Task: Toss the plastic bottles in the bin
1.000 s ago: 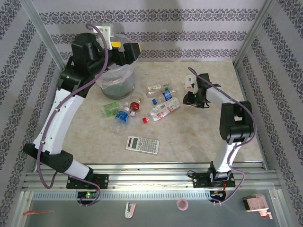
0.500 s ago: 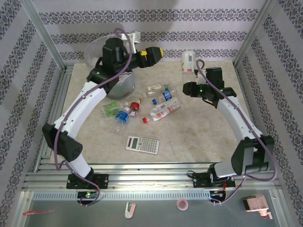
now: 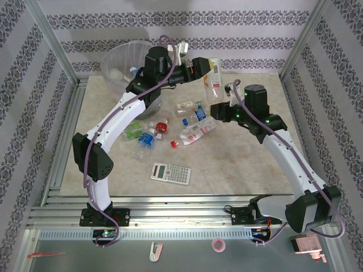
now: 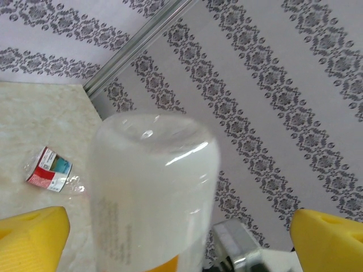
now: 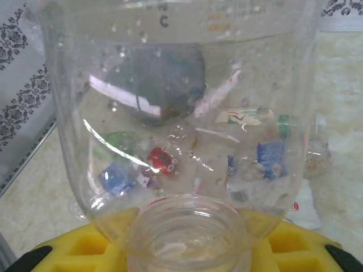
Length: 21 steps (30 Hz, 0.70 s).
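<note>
Right gripper [image 3: 215, 106] pinches the neck of a clear plastic bottle, the held bottle [image 3: 214, 76], and carries it in the air above the far middle of the bench [image 3: 244, 164]. The left gripper [image 3: 201, 65] is spread wide, its yellow fingers [image 4: 31, 235] standing either side of that bottle's rounded base without touching it. The room is a small booth with wallpaper [image 3: 227, 22] in grey and white patterned stripes, aluminium posts in the corners and a pale, marbled beige bench top. The bin [image 3: 116, 59], round, grey and translucent, stands at the far left of the bench, partly behind the left arm. The held bottle's long axis is close to upright, mouth down at the right gripper's pads and base up. It hangs to the right of the bin, not over it. It wears a red and white label whose print is too small to read. Loose bottles [image 3: 193, 131] lie on their sides in a cluster at mid-bench, with red, blue and white caps and coloured labels, a green bottle [image 3: 133, 130] at the left end. A flat grey calculator [image 3: 170, 172] lies nearer the arms' bases, and its markings cannot be read.
</note>
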Available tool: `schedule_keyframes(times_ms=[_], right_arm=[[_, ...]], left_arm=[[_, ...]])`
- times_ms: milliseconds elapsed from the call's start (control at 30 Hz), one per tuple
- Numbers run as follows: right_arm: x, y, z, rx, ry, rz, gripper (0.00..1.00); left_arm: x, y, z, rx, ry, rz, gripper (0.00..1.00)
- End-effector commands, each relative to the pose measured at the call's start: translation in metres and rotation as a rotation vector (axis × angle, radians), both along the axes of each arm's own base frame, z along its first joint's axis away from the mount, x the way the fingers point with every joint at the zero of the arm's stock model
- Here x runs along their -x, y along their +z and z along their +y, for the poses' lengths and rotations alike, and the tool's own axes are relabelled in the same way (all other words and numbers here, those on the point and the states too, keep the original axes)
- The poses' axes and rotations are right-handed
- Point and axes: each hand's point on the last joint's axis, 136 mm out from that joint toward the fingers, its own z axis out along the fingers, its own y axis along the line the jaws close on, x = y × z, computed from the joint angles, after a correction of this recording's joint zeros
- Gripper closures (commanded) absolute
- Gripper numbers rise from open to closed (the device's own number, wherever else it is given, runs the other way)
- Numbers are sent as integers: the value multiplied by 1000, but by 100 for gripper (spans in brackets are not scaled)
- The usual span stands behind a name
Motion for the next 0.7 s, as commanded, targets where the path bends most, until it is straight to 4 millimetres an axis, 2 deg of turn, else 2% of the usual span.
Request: schedule_keyframes(times_ms=[0,433,500,667], right_arm=[[11,16,9,-15,63,-72,80],[32,28,28,-65,159,-102,80],[34,27,30,-68,167,-97,80],[33,25,29,-70,155,-91,80]], left_arm=[[10,26,-8,56,-40,-52,0],[12,10,-21,-21,-65,-21,0],[13,11,-23,-20,-70,-23,4],[15,7,-26,-32,-82,-15,20]])
